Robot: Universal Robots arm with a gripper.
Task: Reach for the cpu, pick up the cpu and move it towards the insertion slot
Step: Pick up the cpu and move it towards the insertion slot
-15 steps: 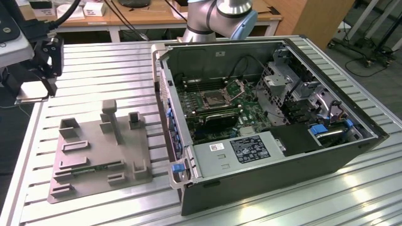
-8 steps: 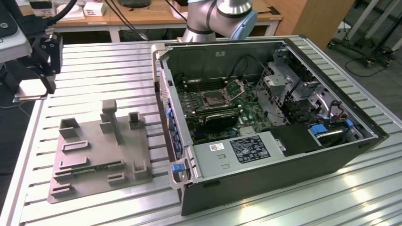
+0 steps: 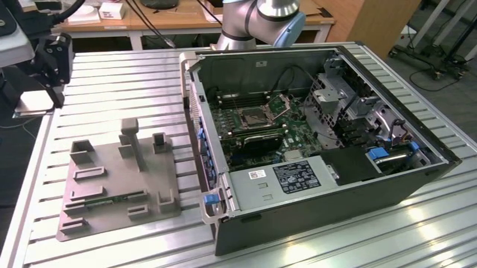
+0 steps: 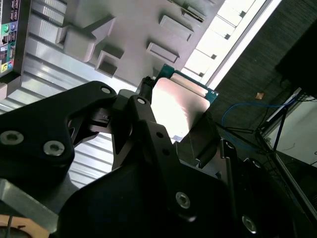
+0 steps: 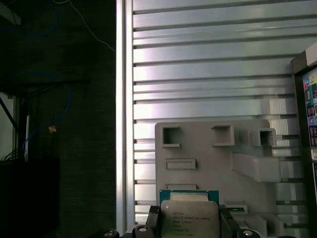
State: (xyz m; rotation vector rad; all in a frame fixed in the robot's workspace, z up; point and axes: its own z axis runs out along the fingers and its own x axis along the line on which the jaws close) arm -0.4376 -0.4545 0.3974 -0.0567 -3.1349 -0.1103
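The cpu [image 5: 190, 219], a flat square chip with a silvery face, sits gripped between two black fingers [image 5: 154, 218] in the first wrist view. My gripper [image 4: 177, 121] is shut on the cpu [image 4: 181, 101], which hangs above the grey fixture [image 4: 124, 29]. In the exterior view the gripper [image 3: 46, 95] hovers off the table's far corner on the exterior view's left, with the cpu [image 3: 30, 104] under it. The insertion slot [image 3: 252, 117], a square metal-framed socket, lies on the motherboard inside the open computer case [image 3: 223, 190], far from the gripper.
A grey plastic fixture [image 3: 111, 178] with upright blocks lies on the ribbed metal table [image 3: 119, 84] beside the case. The table edge [image 5: 121, 124] drops to a dark floor with cables. A wooden desk [image 3: 164, 22] stands behind the arm's base [image 3: 261, 22].
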